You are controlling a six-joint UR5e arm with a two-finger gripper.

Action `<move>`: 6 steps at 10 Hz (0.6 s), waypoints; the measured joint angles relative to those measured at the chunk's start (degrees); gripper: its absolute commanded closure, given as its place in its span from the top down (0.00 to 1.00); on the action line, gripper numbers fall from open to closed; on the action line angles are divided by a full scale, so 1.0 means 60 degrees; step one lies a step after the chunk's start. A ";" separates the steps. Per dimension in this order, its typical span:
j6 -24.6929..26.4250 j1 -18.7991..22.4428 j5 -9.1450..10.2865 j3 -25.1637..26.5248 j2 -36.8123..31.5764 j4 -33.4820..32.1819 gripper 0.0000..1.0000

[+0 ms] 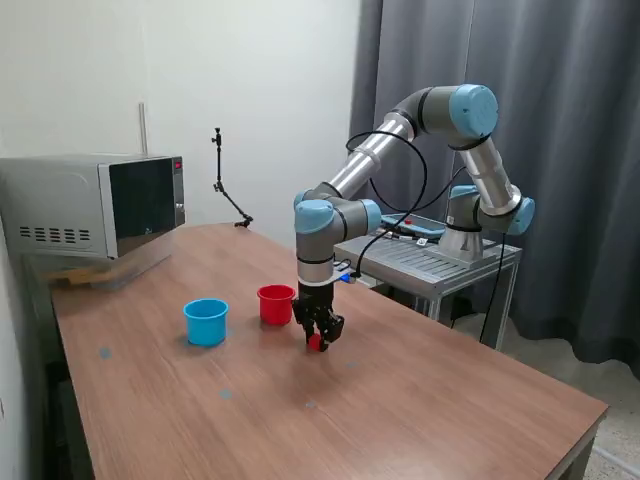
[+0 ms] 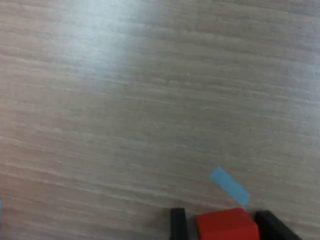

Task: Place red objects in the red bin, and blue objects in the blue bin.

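Note:
A small red cube (image 2: 227, 225) sits on the wooden table (image 1: 420, 400) between the fingers of my gripper (image 2: 225, 227). One finger (image 2: 272, 226) touches the cube; a narrow gap shows between the other finger (image 2: 177, 224) and the cube. In the exterior view the gripper (image 1: 318, 340) is down at the table with the red cube (image 1: 316, 344) at its tips. The red bin (image 1: 276, 304) stands just to the exterior view's left of the gripper. The blue bin (image 1: 206, 321) stands further to that left. Blue objects are in view.
A microwave (image 1: 95, 205) sits at the table's far corner on the exterior view's left. A metal stand (image 1: 430, 262) holds the arm's base beyond the table. Small blue tape marks (image 2: 230, 186) dot the tabletop.

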 measured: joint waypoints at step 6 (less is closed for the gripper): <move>0.0081 -0.0014 0.0081 0.0032 -0.0776 0.0259 0.00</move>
